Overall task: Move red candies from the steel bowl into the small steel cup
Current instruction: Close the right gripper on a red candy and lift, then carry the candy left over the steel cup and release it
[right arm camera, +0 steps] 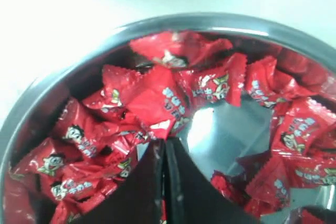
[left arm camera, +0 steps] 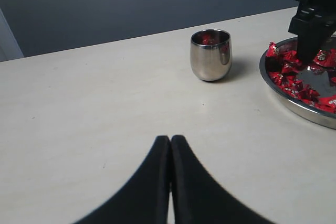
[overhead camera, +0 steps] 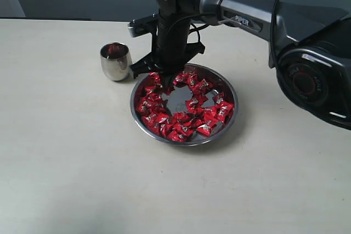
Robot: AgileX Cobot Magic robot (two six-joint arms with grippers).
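The right gripper [overhead camera: 165,80] stands tips-down in the bowl [overhead camera: 234,100], on the side nearest the cup [overhead camera: 115,61], with its jaws pressed together. Candies lie on the rim side of its tips, one touching them at its edge; whether a wrapper is pinched I cannot tell. The cup stands upright just beside the bowl, with red showing inside. The left gripper [left arm camera: 170,142], closed on nothing, hangs over the table [left arm camera: 79,103], apart from the cup.

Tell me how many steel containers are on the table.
2. The small steel cup stands left of the steel bowl in the exterior view, close to it but apart. The bowl holds the red candies. No other container shows.
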